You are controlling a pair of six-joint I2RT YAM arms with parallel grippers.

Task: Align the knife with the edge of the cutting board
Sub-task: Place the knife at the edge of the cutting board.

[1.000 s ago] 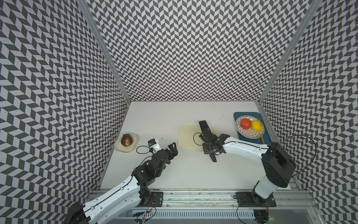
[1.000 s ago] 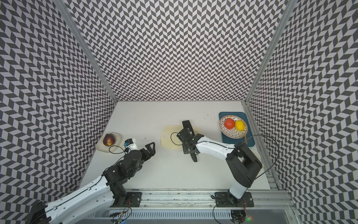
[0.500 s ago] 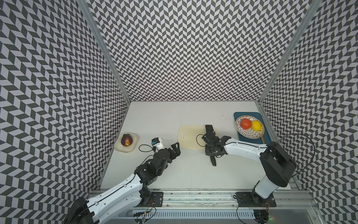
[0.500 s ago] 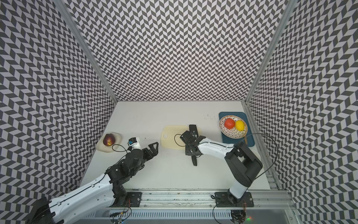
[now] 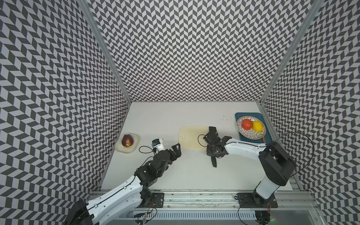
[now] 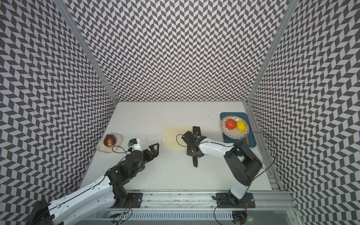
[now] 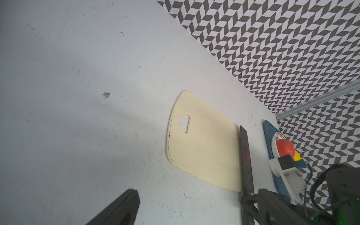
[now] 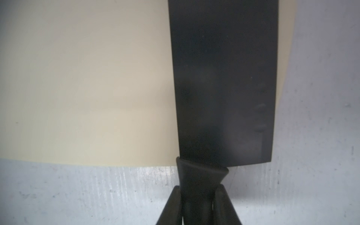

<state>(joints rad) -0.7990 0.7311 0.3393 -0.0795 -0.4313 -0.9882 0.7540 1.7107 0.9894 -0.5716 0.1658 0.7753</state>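
At the far left a pale dish (image 5: 134,149) holds a dark red fruit (image 5: 127,140), well clear of the work. Next along, the left gripper (image 5: 177,150) hangs just short of the holed end of the cutting board (image 5: 190,139), its jaws apart and empty. The board lies flat mid-table. Over its right short end is the knife (image 8: 224,87). The right wrist view shows the broad black blade nearly parallel with that edge, with a thin cream strip beyond it and the handle reaching past the board's near side. The right gripper (image 8: 198,192) is clamped on the handle just behind the blade. Whether the blade touches the board cannot be told. Further right, a blue tray (image 5: 238,116) carries a plate (image 5: 250,134) of fruit. The step in hand looks like the final squaring and set-down. The next move probably calls for a slight shift outward to meet the edge, then letting go without twisting the blade
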